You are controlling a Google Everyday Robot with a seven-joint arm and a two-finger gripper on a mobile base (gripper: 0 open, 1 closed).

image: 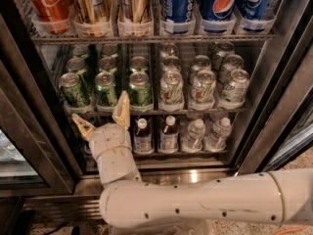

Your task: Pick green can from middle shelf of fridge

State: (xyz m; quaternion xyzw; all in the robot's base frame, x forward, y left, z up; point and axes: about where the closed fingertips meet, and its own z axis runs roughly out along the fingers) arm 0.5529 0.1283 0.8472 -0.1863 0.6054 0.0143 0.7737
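Several green cans stand in three lanes at the left of the middle shelf (195, 111) of the open fridge (279, 82); the front ones are the left can (73, 88), the middle can (106, 88) and the right can (140, 88). My gripper (102, 114) is open, just below and in front of the shelf's front lip, under the left and middle green cans. One finger (122, 109) points up between the middle and right front cans; the other finger (83, 126) points left. It holds nothing.
White cans with green-red print (203, 86) fill the shelf's right lanes. Red, gold and blue cans (176, 4) stand on the rack above. Small bottles (168, 133) stand on the rack below. My white arm (205, 202) crosses the bottom. The door frame (29, 131) is at left.
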